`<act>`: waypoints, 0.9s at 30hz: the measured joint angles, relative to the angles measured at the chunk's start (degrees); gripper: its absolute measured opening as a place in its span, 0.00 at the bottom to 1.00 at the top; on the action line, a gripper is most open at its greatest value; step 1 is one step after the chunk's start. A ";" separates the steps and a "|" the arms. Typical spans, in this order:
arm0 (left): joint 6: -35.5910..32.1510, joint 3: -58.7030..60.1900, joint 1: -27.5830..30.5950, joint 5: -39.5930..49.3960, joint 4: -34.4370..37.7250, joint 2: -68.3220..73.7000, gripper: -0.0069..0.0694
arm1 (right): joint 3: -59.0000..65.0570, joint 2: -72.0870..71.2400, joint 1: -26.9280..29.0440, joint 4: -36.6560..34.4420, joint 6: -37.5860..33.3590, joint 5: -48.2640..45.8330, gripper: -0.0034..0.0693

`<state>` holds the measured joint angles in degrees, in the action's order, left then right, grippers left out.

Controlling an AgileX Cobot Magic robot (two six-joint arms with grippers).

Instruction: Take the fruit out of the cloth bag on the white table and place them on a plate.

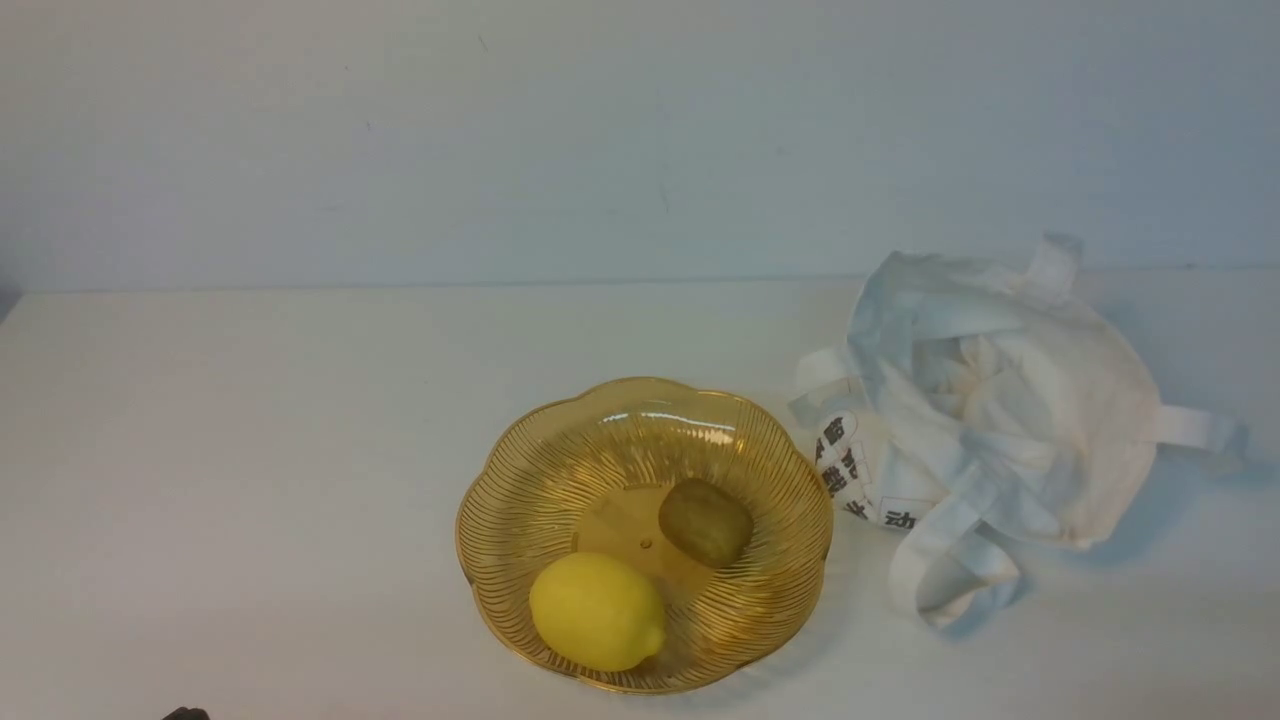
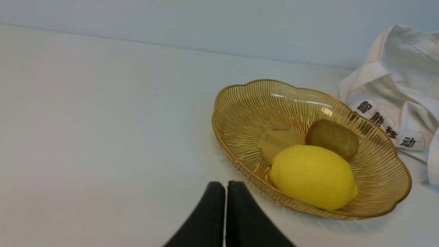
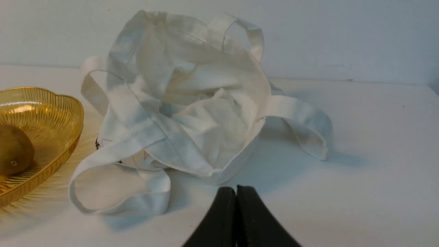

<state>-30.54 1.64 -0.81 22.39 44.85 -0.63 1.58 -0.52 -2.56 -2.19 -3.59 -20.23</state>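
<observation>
The amber plate stands on the white table. The yellow lemon and the brown-green kiwi lie in it, also in the left wrist view: lemon, kiwi, plate. The cloth bag lies crumpled to the plate's right, its mouth open. My left gripper is shut and empty, above the table, well off to the plate's front left. My right gripper is shut and empty, in front of the bag. The front view shows neither gripper, apart from a dark tip at its bottom edge.
A plain pale wall rises behind the table's back edge. The bag's strap handles loop out onto the table toward the plate and the front. The kiwi and the plate's edge also show in the right wrist view.
</observation>
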 joint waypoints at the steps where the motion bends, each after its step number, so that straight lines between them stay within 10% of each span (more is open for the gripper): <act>1: 0.00 0.00 0.00 0.00 0.00 0.00 0.08 | 0.00 0.00 0.14 0.00 0.08 0.00 0.03; 27: 0.00 0.00 -4.21 0.04 0.00 0.00 0.08 | -0.05 -0.05 0.39 0.28 0.19 -0.13 0.03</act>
<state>-30.54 1.64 -5.01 22.43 44.85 -0.63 1.53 -0.57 -2.17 -1.91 -3.40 -20.35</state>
